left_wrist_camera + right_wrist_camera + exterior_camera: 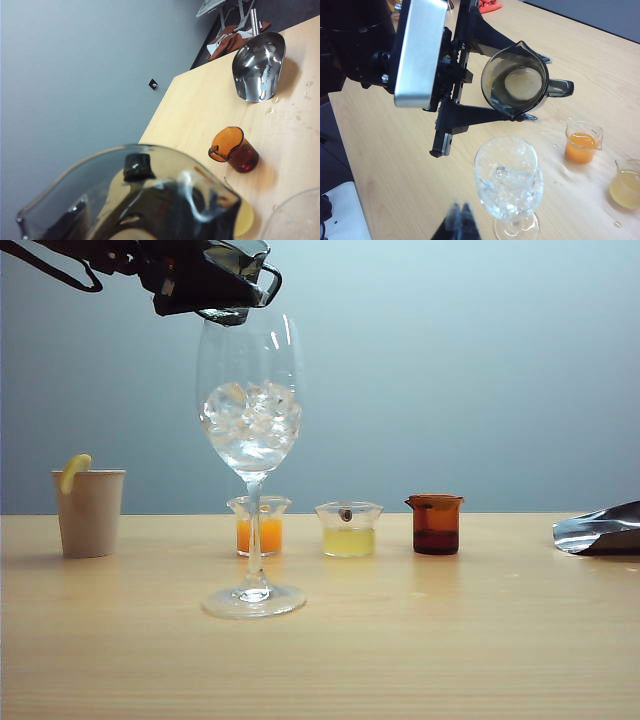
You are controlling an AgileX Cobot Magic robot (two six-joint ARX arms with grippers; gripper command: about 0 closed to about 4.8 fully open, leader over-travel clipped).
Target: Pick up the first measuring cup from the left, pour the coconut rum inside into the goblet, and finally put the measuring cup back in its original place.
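right wrist view: we see the left pincer [512,82] pinching the measuring cup [516,82], tipped above the goblet [507,177] so its lip drains inside; the right pincer [459,222] hangs by the goblet, state unclear.

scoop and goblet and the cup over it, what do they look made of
Scoop: polished metal, mirror-like reflections.
Goblet: clear glass, ice visible through the bowl.
Measuring cup, held in the left gripper: smoky see-through plastic or glass; cannot tell which.
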